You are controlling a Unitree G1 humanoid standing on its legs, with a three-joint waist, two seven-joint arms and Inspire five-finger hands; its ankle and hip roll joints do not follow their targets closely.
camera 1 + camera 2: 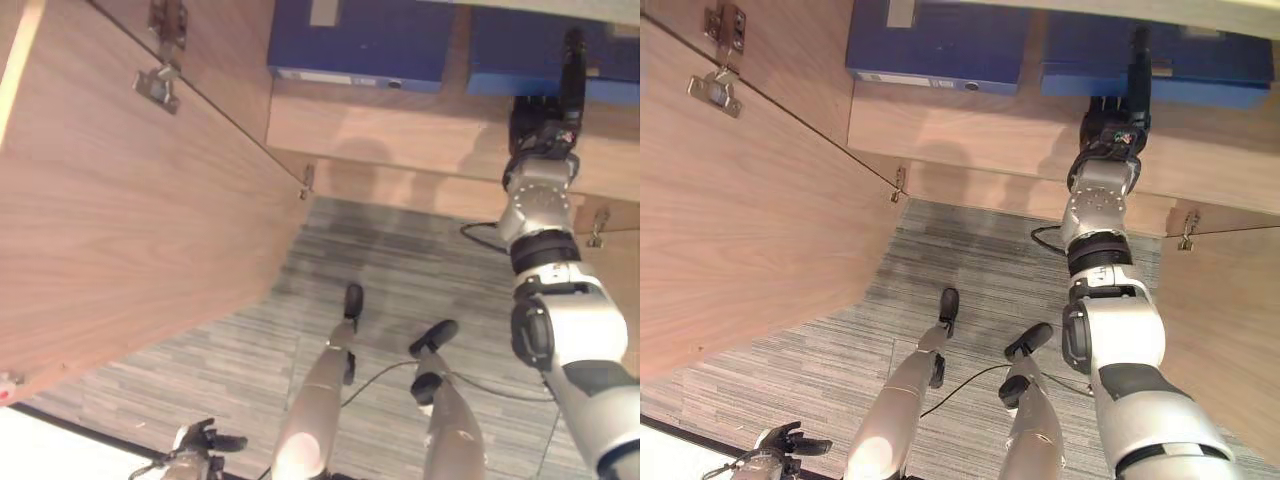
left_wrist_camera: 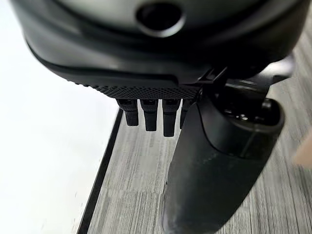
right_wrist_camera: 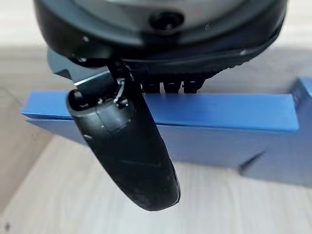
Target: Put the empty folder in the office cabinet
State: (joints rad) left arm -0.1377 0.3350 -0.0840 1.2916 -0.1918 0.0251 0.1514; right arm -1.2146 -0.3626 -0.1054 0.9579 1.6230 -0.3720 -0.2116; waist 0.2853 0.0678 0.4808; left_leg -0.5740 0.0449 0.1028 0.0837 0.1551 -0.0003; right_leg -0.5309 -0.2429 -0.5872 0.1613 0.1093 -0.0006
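The robot is looking down at a wooden office cabinet [image 1: 400,130] standing on grey striped carpet [image 1: 400,260]. A cabinet door [image 1: 120,220] is swinging wide open on the robot's left, with metal hinges [image 1: 160,85] showing on its inner face. A second door [image 1: 1230,330] is standing open on the right.

Two blue folders are lying flat on the cabinet shelf. One folder [image 1: 935,45] is sitting toward the left. The other folder [image 1: 1185,60] is sitting just beside it on the right, with a narrow gap of bare wood between them.

The right arm is reaching up and forward into the cabinet. The right hand [image 1: 1120,115] is hovering at the front edge of the shelf, directly in front of the right-hand folder. Its fingers [image 1: 1138,60] are reaching under the folder's front edge, and its thumb [image 3: 126,151] is standing clear of them. In the right wrist view, the fingers are extending straight under the folder's blue side [image 3: 219,114], with the folder between them and the thumb. Whether the fingertips are touching the folder cannot be told.

The left hand [image 1: 200,443] is hanging well above the floor, at the robot's left side. In the left wrist view, its fingers [image 2: 148,114] are relaxed and its thumb [image 2: 214,165] is standing apart, holding nothing above the carpet.
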